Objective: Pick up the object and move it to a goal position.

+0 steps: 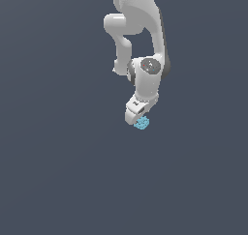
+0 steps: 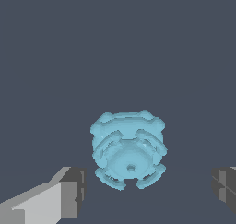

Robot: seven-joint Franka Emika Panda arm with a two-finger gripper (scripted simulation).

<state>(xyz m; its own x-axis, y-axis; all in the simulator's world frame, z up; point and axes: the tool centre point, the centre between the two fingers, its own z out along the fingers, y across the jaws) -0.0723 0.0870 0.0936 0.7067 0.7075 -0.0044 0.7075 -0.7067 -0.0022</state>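
We found the arm reaching down from the top of the exterior view, its gripper [image 1: 136, 117] low over the plain grey worktop [image 1: 58, 171], a little above the middle of the frame. The object [image 1: 142, 124], a small light-blue ridged lump, showed just under the gripper's tip, partly covered by it.

In the wrist view the object [image 2: 128, 149] lay on the worktop between the two fingers [image 2: 69, 191], with clear gaps on both sides. So the jaws stood released, spread wide and grasping nothing.

We judged the risks this way. The object sat nearer one finger than the other, so on closing, that finger could push it sideways before the other arrived. Its lumpy, ridged outline could let the pads catch on a ridge alone, and a thin hold might slip on lifting. We could not tell how far the fingertips were from the worktop.

We saw no containers in either view, and no goal marker.
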